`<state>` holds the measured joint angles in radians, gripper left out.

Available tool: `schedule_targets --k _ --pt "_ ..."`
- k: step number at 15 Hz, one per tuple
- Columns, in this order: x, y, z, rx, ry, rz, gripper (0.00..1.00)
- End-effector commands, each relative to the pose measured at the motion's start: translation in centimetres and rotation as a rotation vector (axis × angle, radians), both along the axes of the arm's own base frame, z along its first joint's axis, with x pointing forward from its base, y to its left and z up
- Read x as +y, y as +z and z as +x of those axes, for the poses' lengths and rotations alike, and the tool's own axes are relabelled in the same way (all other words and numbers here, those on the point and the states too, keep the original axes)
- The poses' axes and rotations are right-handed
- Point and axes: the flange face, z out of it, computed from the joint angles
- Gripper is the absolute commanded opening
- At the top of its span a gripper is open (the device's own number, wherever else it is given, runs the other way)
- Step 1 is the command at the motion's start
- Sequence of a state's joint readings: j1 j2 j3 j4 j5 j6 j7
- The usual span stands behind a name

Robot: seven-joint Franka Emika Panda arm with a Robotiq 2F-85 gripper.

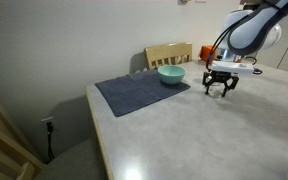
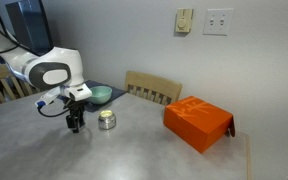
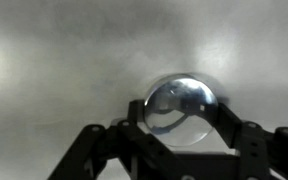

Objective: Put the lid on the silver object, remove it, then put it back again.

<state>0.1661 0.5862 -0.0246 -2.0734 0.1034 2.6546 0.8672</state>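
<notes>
On the pale grey table (image 2: 134,160), toward its far side: silver object (image 2: 107,120), upright, at 3 o'clock of the gripper (image 2: 75,125), just beside it yet apart. Further back, near 12 o'clock of that pot, teal bowl (image 2: 100,95) on the far corner of a dark mat (image 1: 139,93). At 3 o'clock, well apart, orange box (image 2: 198,122). Behind the table, wooden chair (image 2: 152,88). In both exterior views, gripper low over the tabletop, pointing down. In the wrist view, jaws apart, fingers (image 3: 132,130) coming in from 6 o'clock, flanking a round shiny silvery shape (image 3: 181,108) at 9 and 3 o'clock. Cannot tell whether pressed against it or clear of it, nor whether lid alone or lidded pot. Pot's top too small to judge in the exterior views.
</notes>
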Motion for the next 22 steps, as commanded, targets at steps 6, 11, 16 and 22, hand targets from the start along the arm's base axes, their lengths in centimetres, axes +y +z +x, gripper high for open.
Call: schedule_targets --k 6,11,16,22 --pt "-0.3 -0.4 -0.2 -0.014 0.015 -0.018 1.00" --pt "0.0 0.3 -0.2 -0.051 0.019 -0.022 1.00" --pt "0.5 1.3 -0.2 -0.102 0.022 -0.028 1.00" --pt "0.8 1.5 0.5 -0.089 -0.011 -0.034 1.00"
